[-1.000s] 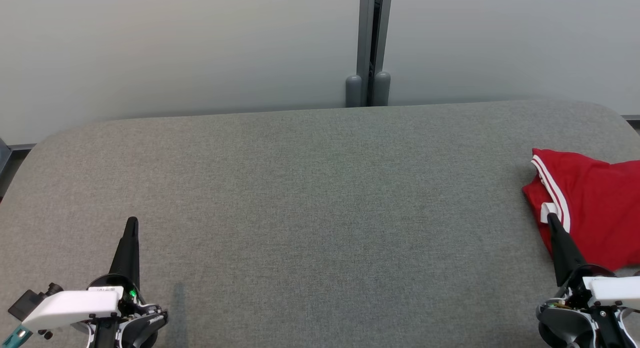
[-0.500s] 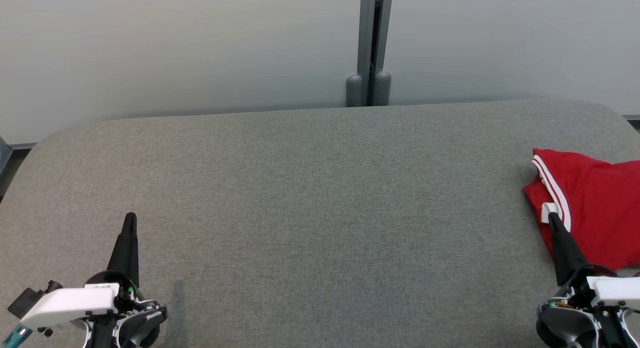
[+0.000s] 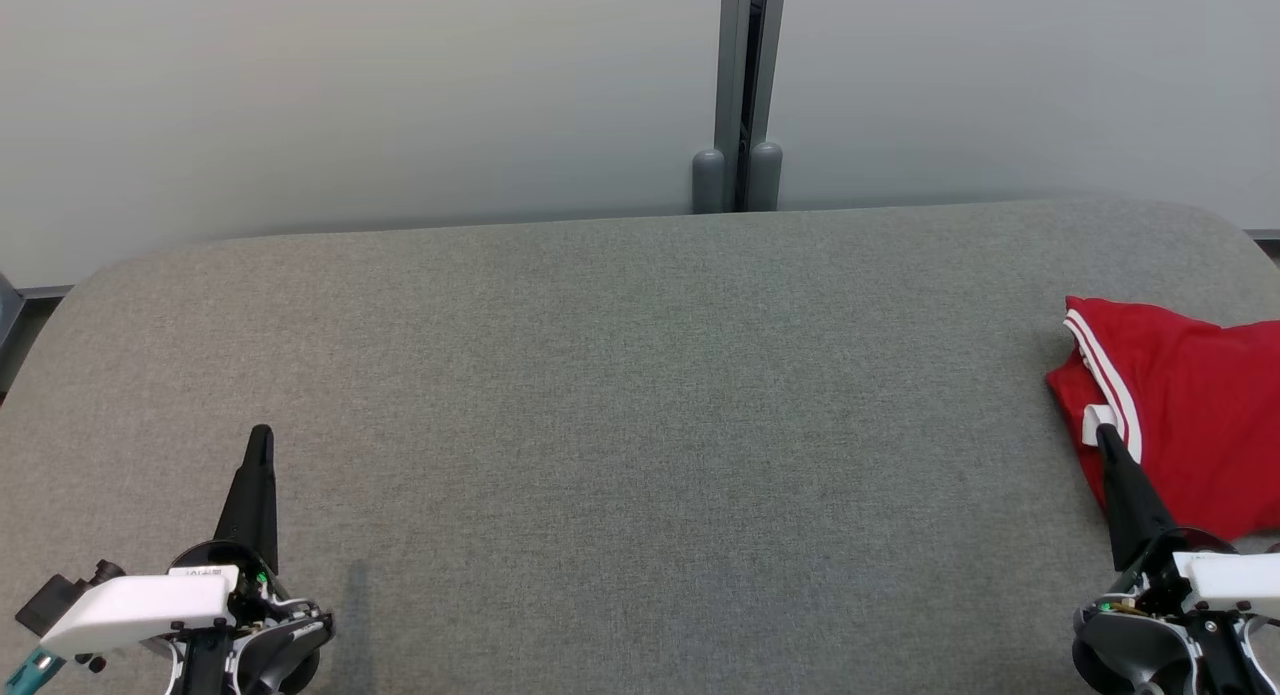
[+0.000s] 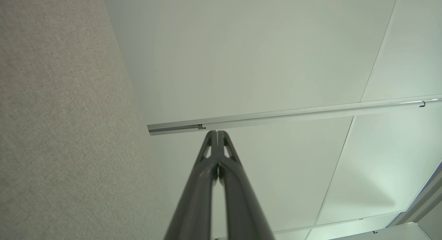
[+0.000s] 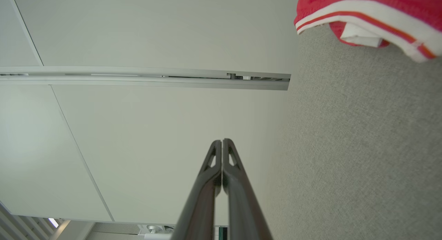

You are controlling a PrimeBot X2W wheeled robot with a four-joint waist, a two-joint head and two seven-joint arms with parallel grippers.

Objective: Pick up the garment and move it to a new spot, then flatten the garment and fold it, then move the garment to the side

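Both closed and empty, left pincer (image 3: 259, 432) idles and so does right pincer (image 3: 1103, 432).

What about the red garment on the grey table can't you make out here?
- Red garment: its far-right part, head view, cut off by the picture edge.
- Right wrist view: the top edge cuts it; shirt or shorts, unclear.
- White tag: too small to read.
- Strip of fabric behind the right hand, head view.
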